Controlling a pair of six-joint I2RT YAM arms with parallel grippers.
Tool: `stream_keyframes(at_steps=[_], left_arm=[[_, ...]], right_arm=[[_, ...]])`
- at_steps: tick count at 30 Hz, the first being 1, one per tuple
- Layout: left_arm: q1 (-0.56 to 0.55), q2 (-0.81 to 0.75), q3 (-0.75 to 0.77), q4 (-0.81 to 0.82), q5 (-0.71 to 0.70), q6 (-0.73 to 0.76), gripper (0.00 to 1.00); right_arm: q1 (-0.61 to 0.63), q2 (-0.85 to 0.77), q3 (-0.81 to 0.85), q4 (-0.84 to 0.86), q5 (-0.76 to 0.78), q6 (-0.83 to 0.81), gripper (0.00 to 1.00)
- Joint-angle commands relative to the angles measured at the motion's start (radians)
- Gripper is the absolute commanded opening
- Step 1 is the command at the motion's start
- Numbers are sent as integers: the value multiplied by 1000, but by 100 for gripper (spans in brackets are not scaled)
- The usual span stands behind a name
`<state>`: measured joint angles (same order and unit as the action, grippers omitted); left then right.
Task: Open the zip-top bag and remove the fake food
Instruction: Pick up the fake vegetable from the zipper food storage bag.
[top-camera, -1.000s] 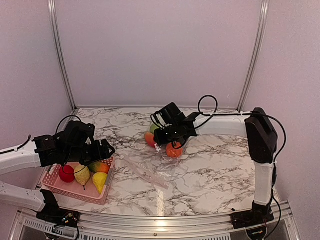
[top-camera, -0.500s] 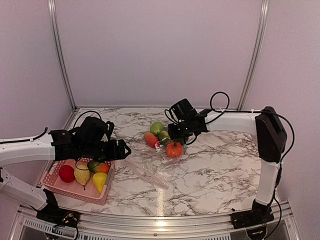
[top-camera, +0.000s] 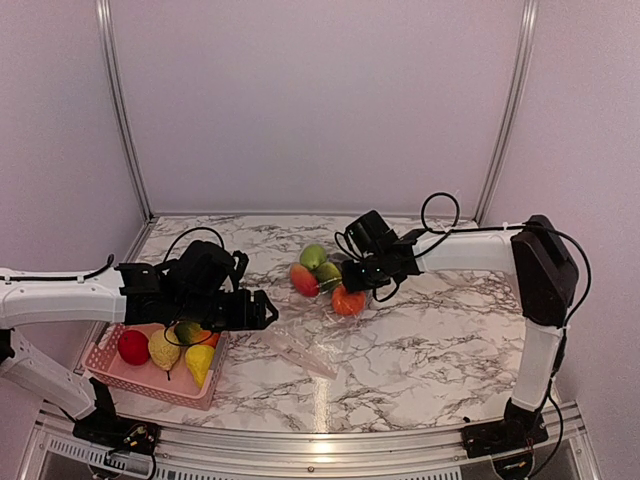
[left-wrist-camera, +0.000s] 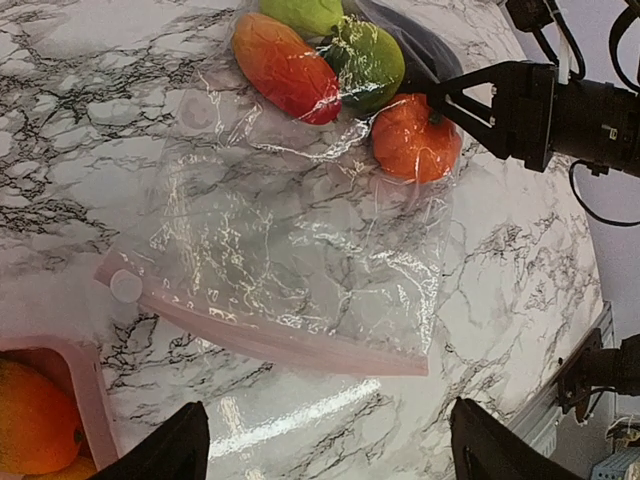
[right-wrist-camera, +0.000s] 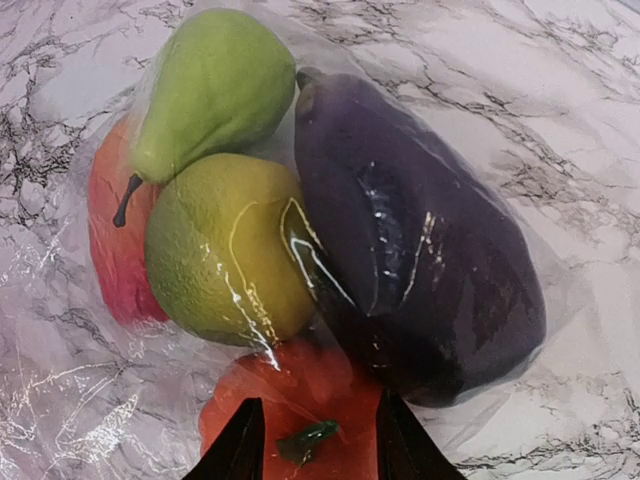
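The clear zip-top bag (top-camera: 318, 338) lies flat on the marble, its pink zip strip (left-wrist-camera: 270, 340) toward the near side. Inside its far end are a green pear (right-wrist-camera: 210, 90), a green lime (right-wrist-camera: 225, 250), a red-orange fruit (left-wrist-camera: 285, 65), an orange pumpkin (right-wrist-camera: 300, 400) and a purple eggplant (right-wrist-camera: 420, 270). My right gripper (right-wrist-camera: 315, 445) is open, its fingers just above the pumpkin's stem; it also shows in the top view (top-camera: 352, 280). My left gripper (left-wrist-camera: 335, 450) is open and empty, hovering short of the zip strip (top-camera: 258, 310).
A pink mesh basket (top-camera: 110, 375) at the near left holds a red apple (top-camera: 133, 347), a yellow pear (top-camera: 163, 349), a lemon (top-camera: 199, 362) and an orange fruit (top-camera: 207, 337). Its corner shows in the left wrist view (left-wrist-camera: 85, 395). Walls enclose the table.
My left arm has swung right from over the basket toward the bag's near edge. My right gripper has drawn back to the right and settled over the pumpkin; the bagged fruit shifted slightly.
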<state>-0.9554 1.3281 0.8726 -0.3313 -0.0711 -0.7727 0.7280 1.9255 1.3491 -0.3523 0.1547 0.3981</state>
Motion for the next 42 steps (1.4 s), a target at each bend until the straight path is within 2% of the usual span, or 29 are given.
stream_keyframes(at_steps=[1,16,26,36,42], left_arm=[[-8,-4,13,25,2,6,86],[-11,5,-2,31,14,6,86],[-17,-14,-24,19,14,1,86],[-24,-7,-36,22,31,6,86],[-40,13,-36,15,33,23,86]], right_arm=[[-4,0,20,16,-31,21,37],[1,-54,-56,45,-95,77,37],[-13,34,19,41,-121,52,37],[-17,55,1,90,-186,78,40],[-75,61,-30,113,-219,73,40]])
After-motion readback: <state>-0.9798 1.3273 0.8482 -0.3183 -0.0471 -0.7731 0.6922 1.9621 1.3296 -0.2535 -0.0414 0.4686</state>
